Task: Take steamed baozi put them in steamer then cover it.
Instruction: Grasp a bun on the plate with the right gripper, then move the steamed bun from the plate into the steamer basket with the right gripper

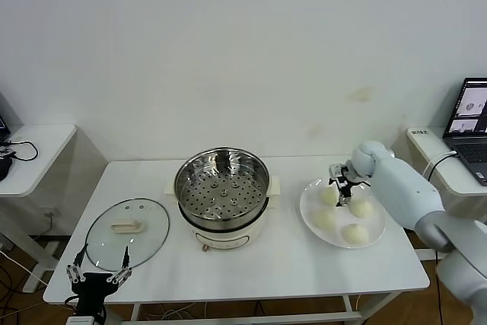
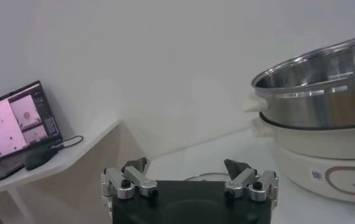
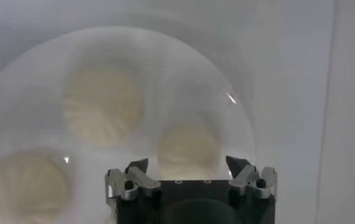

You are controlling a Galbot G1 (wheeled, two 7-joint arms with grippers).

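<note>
Several cream-white steamed baozi lie on a white plate [image 1: 307,211] at the right of the table. My right gripper [image 1: 340,194] hangs over the plate's back left, open. One baozi [image 3: 188,145] lies between its spread fingertips, with gaps at both sides. Two more baozi [image 3: 103,103] lie farther off in the right wrist view. The steel steamer [image 1: 221,188] stands mid-table on its white base, its perforated tray bare. The glass cover [image 1: 127,232] lies flat at the front left. My left gripper [image 1: 99,270] waits open at the table's front edge beside the cover, holding nothing.
A side table with a laptop [image 1: 473,119] stands to the right, and another side table [image 1: 34,150] with cables to the left. The left wrist view shows the steamer's wall [image 2: 323,91] and a laptop [image 2: 19,119] beyond the table.
</note>
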